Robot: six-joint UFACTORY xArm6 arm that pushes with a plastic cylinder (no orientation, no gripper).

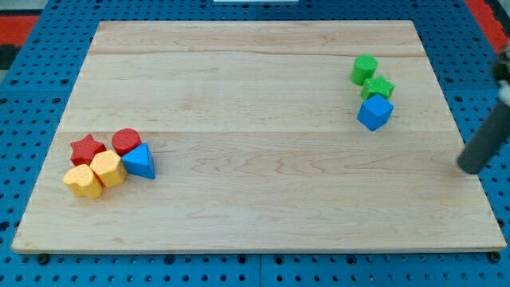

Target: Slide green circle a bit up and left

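The green circle (pixel 364 68) sits near the view's top right on the wooden board (pixel 255 96). A green star (pixel 379 87) touches it just below and to the right. A blue cube (pixel 374 112) sits right under the star. My rod comes in from the view's right edge, and my tip (pixel 470 169) rests near the board's right edge, well below and right of the green circle, apart from all blocks.
At the view's lower left is a cluster: a red star (pixel 87 148), a red circle (pixel 126 141), a blue triangle (pixel 140 162), and two yellow blocks (pixel 107 168) (pixel 83 181). Blue pegboard surrounds the board.
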